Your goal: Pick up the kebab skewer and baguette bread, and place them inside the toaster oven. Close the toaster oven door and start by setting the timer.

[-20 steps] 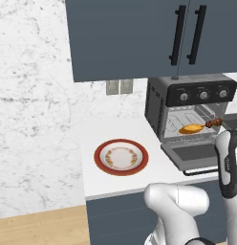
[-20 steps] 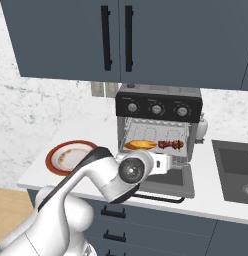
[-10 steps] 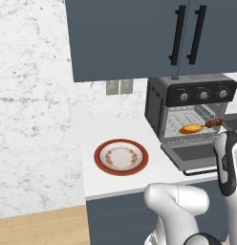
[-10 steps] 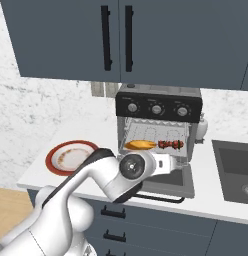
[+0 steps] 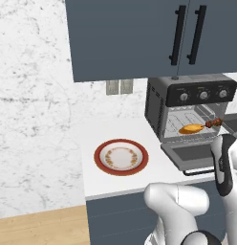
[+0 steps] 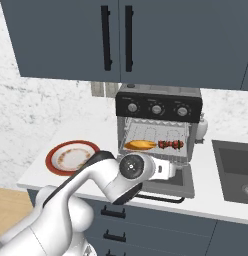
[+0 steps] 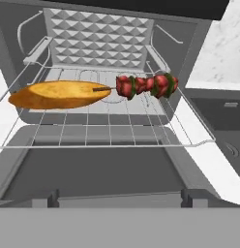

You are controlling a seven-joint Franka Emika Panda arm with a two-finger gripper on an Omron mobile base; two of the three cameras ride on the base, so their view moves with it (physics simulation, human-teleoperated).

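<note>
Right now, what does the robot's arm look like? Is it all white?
Mostly white. The arm is made of smooth, rounded, glossy shells, like fat tubes joined together. Where the parts meet there are dark grey rings, and one joint has a round grey cap with a dark ring around it. No cables show on it.

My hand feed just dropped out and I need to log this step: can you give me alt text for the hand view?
The baguette bread and the kebab skewer lie end to end on the wire rack inside the open toaster oven. The toaster oven door hangs folded down in the foreground, not yet closed.
</note>
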